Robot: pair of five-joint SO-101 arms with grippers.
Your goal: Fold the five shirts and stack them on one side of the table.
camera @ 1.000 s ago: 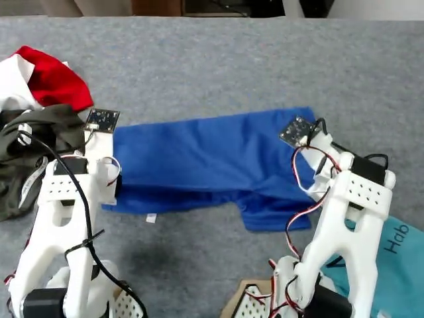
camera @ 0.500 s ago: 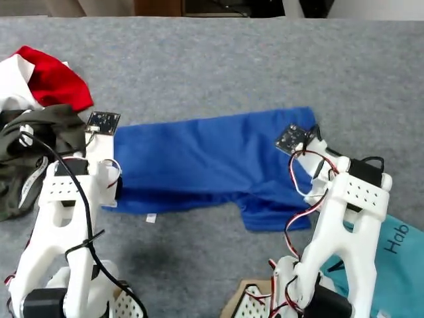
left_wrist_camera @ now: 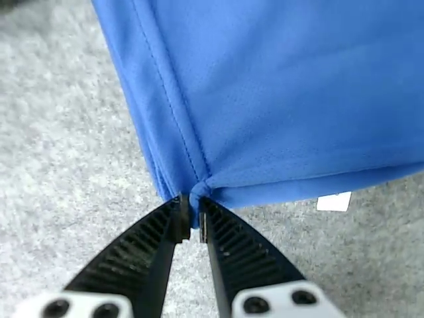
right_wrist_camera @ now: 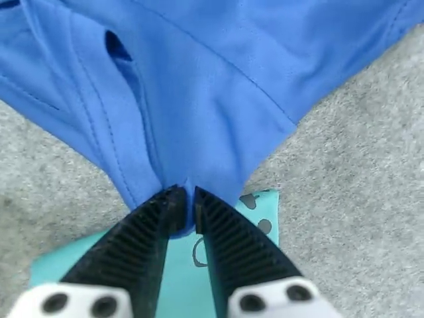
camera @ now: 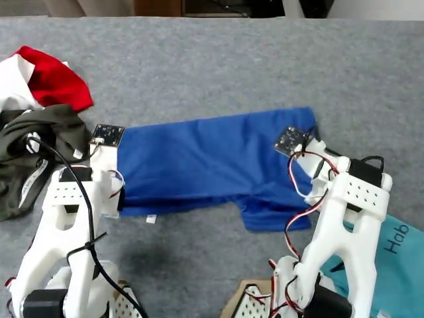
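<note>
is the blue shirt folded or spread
Folded over: blue shirt shows doubled layers at its edge; left hand and right hand pinch it.

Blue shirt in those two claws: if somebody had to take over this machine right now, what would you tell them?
Left arm: jaws shut on one end of the blue shirt.
Right arm: jaws shut on its other end, above the teal shirt.
Blue shirt lies stretched across the grey table, partly folded lengthwise.
Teal shirt lies flat by the right arm's base; I cannot tell whether it is folded.
Left to do: finish the blue one, fold the red shirt, white shirt and dark shirt heaped on the left, then stack all five.
</note>
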